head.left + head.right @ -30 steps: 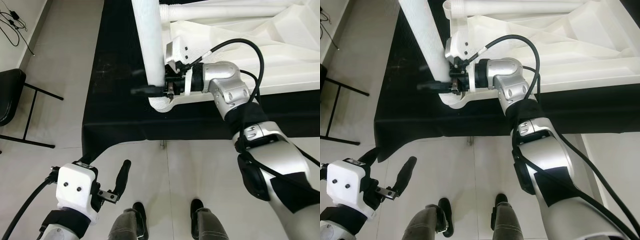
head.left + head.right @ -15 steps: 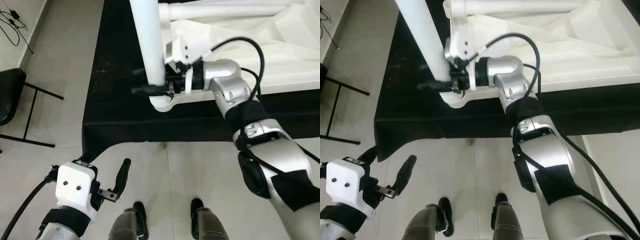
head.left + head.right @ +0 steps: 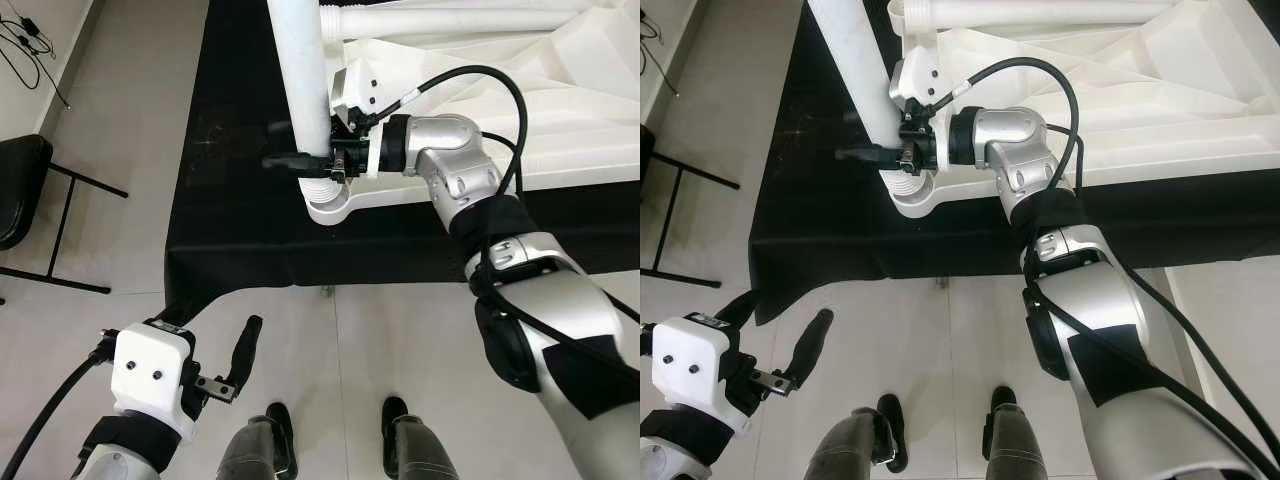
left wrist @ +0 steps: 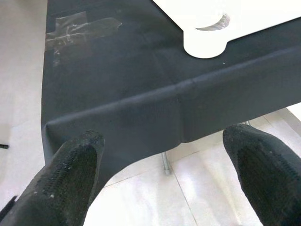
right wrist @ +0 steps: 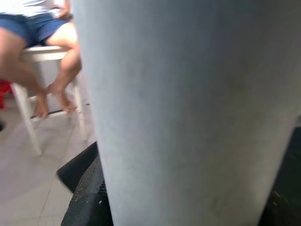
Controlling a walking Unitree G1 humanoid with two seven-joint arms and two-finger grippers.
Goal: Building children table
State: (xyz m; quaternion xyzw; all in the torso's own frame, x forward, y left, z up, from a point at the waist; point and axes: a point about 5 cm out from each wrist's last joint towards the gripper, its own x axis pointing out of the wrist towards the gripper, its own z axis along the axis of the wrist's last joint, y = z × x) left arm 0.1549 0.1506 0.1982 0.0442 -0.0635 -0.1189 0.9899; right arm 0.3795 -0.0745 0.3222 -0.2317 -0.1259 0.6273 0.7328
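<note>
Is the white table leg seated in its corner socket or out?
Out: the white leg is held above the corner socket, threads exposed, right gripper clamped around it.

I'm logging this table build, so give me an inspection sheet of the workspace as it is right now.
Surface: black-covered table; tape patch on the cloth.
Job's things: upturned white tabletop; white leg held above its corner socket; another leg lying on it.
Clutter: nothing seen.
Grippers: right pincer shut on the white leg near its base; left pincer open, idle, low before the table edge.
Cables: black cable looping over the right wrist; cords on the floor.
Surroundings: pale tiled floor, black chair, a seated person on a white stool.
</note>
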